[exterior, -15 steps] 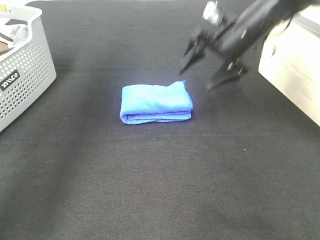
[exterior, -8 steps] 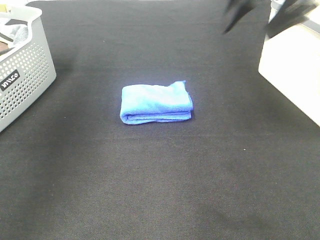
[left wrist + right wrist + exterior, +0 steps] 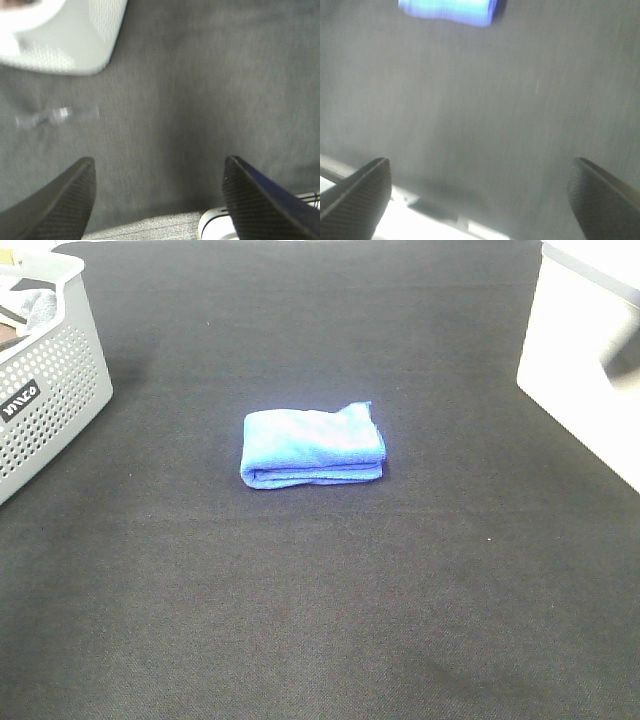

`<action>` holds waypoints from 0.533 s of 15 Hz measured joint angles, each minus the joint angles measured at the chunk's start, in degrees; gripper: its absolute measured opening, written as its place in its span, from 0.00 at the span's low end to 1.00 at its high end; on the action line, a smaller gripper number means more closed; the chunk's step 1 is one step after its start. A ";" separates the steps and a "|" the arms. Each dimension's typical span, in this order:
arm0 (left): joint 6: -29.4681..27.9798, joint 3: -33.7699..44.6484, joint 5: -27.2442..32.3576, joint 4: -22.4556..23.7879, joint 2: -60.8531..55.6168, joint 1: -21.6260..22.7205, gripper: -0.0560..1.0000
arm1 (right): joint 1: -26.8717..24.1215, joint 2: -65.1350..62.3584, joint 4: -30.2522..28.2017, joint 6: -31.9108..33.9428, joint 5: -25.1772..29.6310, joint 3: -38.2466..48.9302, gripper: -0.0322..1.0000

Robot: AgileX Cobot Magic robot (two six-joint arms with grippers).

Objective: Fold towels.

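While one arm still shows, blurred, at the right edge of the overhead frame, the blue towel (image 3: 313,447) lies folded into a compact rectangle on the black cloth table (image 3: 330,600), its stacked layers showing along the near edge and one corner standing up slightly at the far right. Left gripper (image 3: 157,200): fingers (image 3: 60,200) partly open, nothing between them, only dark table cloth beneath the gap; blurred. Ahead of this gripper and off to one side is the rounded corner of the grey basket (image 3: 75,37), well apart from the fingertips; the towel is not visible in this wrist view. A strip of lighter grey fabric and a white part show close under the fingers, too blurred to identify. Right gripper (image 3: 480,195): fingers (image 3: 357,195) released and held wide, empty, over bare cloth. The towel (image 3: 447,10) lies well ahead of this gripper, apart from both fingertips, touching neither; it is cut off by the frame edge and smeared by blur. A pale surface shows just under the fingers, not identifiable. In the overhead view the perforated grey basket (image 3: 50,390) stands at the far left edge of the table, with some cloth inside it, and a white box (image 3: 580,380) stands at the right edge; the towel lies between them, well clear of both.
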 joint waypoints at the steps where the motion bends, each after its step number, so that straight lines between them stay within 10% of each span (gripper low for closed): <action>1: 0.00 4.18 0.00 -0.06 -4.35 0.00 0.70 | 0.00 -5.21 -0.17 0.00 -0.69 5.27 0.90; 8: 11.12 15.47 -4.35 -8.19 -25.15 0.00 0.70 | 0.00 -42.06 -6.19 -0.06 -5.44 29.62 0.90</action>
